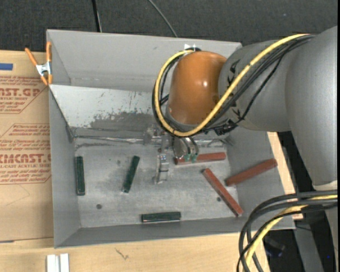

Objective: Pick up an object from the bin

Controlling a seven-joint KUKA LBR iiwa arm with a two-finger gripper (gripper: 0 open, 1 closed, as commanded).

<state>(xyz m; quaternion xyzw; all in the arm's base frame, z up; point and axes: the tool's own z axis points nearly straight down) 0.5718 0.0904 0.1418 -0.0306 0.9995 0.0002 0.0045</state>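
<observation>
- Gripper (163, 166) low over the middle of the grey bin (102, 103), beneath the orange wrist cover (195, 92); open or closed: cannot tell.
- Nearest thing: a short red-brown bar (208, 157), flat on the floor just right of the gripper, one end hidden under the wrist; probably the pick, though not seen gripped.
- For a clean pick: centre across the bar's narrow width, close on its long sides, lift straight up.
- Keep clear of the slanted dark green bar (131, 173) near on the left and of another red-brown bar (221, 192) to the right.
- Rigid, straight, square-edged, matt sticks by the look of them; scuffed bare metal underneath, likely slippery.
</observation>
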